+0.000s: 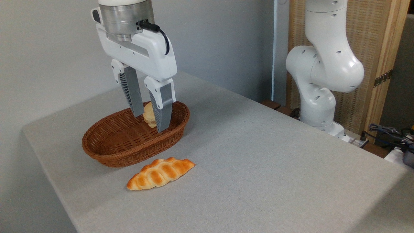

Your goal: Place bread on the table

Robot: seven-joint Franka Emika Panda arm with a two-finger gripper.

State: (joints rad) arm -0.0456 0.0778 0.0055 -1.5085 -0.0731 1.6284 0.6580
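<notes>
The bread, a small pale golden knotted bun, sits below the two grey fingers of my gripper. The gripper points down into the right half of the brown wicker basket and is open. The right finger hides part of the bun. I cannot tell whether the bun still touches the basket floor. The table has a light grey fabric top that spreads out around the basket.
A long braided loaf lies on the table just in front of the basket. The arm's white base stands off the table's far right edge, with cables beside it. A grey wall runs behind the table.
</notes>
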